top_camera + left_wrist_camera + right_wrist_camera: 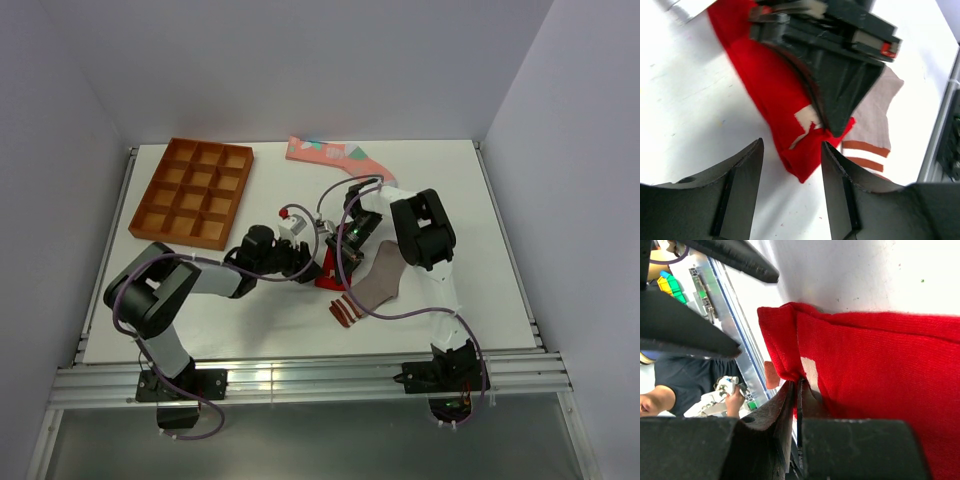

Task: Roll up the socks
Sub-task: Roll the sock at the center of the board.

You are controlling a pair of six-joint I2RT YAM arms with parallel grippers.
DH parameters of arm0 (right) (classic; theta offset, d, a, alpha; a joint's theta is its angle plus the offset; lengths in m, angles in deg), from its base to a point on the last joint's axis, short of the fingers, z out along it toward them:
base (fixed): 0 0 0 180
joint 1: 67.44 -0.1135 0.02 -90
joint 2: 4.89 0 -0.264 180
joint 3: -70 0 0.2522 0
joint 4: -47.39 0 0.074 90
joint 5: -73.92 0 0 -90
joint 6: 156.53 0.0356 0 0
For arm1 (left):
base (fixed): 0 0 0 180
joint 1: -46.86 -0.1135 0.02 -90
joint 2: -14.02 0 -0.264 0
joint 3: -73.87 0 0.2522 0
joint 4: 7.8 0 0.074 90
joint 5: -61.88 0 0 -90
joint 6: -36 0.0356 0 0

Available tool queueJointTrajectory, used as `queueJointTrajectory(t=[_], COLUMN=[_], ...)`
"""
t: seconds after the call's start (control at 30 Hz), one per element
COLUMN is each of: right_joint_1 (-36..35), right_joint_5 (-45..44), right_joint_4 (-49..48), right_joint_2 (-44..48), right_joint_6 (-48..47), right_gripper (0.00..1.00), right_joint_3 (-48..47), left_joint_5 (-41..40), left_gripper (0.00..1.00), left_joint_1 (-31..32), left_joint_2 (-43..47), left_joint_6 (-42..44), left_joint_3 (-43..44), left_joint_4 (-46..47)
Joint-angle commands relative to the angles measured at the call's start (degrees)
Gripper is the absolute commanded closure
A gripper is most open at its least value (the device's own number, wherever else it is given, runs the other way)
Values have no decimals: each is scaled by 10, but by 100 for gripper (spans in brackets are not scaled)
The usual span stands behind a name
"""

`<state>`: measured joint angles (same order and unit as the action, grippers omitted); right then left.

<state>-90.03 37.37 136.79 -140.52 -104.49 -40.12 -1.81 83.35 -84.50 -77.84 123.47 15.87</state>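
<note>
The right gripper (799, 390) is clamped on the folded edge of the red sock (875, 350), whose free end, on the table (270, 320), is straddled, ungripped, by the spread jaws of the left gripper (792, 150). The first roll is judged under way, and a catch on that end seems called for next. The doubled layers are shown only by the right wrist view, the far salmon-pink sock (325, 153) only from above.
</note>
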Motion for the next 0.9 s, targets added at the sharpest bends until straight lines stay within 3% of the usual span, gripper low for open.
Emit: queueJointTrajectory(t=[0.0,0.87], right_joint_1=[6,23], right_joint_5=[-43,-52], right_joint_4=[-34,-44], right_joint_2=[-9,-17], right_joint_6=[-7,9], right_gripper=[100,100], right_joint_3=[3,4], left_joint_5=[54,52], left_gripper=[45,44], left_joint_1=[0,41], left_joint_2=[12,-55], left_joint_6=[33,60], left_joint_3=[32,66], left_joint_4=[11,-45])
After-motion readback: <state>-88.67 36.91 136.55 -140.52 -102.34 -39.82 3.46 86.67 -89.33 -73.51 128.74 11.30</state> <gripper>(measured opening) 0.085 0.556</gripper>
